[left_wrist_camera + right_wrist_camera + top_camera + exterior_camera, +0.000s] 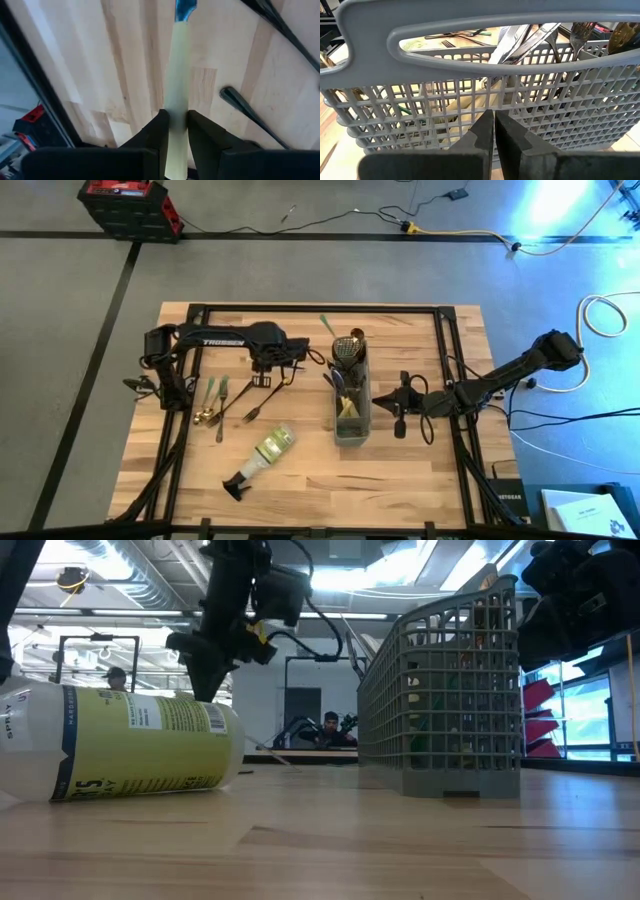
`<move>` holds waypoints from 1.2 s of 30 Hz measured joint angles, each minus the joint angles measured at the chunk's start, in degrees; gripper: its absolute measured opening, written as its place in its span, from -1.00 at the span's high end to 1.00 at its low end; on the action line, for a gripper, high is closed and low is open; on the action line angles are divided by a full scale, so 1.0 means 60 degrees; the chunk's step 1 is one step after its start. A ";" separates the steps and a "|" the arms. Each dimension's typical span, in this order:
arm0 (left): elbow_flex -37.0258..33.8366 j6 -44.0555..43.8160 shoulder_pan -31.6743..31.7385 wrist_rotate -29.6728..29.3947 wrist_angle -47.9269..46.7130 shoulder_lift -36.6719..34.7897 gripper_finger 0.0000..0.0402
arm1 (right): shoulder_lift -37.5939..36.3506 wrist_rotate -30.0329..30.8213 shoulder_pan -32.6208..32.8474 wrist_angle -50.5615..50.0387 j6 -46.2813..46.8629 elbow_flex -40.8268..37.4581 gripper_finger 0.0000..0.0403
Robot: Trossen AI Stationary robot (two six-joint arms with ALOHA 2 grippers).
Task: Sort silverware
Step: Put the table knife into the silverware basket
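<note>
Silverware sorting: our left claw [174, 131] pinches a cream handle [176, 90] to carry it, while our right claw [494, 131], shut and empty, waits just before the caddy [600, 125].

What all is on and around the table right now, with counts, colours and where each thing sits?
caddy: one, grey mesh, right of table centre, silverware standing in it
loose silverware: several pieces, green-handled, gold and dark, left part of the table
cream-handled piece: one, held over the wood
spray bottle: one, clear, yellow-green label, black nozzle, lying at the front
toolbox: one, red and black, on the floor behind
people: two, far in the room
left gripper: shut on the cream-handled piece
right gripper: shut, right beside the caddy
</note>
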 joint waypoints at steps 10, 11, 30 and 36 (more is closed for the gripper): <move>0.0011 -0.0259 -0.0004 0.0116 -0.0020 -0.0858 0.73 | 0.0000 0.0000 0.0000 0.0007 0.0000 0.0000 1.00; 0.0011 -0.0308 -0.0014 0.0137 -0.0023 -0.0858 0.73 | 0.0000 0.0000 0.0000 0.0011 -0.0003 0.0000 1.00; -0.3757 -0.1801 -0.0724 0.1131 0.4376 -0.4124 0.73 | 0.0007 0.3004 0.0000 -0.0327 -0.1622 0.1472 1.00; -0.5897 -0.2877 -0.1294 0.1137 0.5935 -0.5612 0.73 | 0.0674 0.3200 0.0000 -0.0701 -0.4256 0.3974 1.00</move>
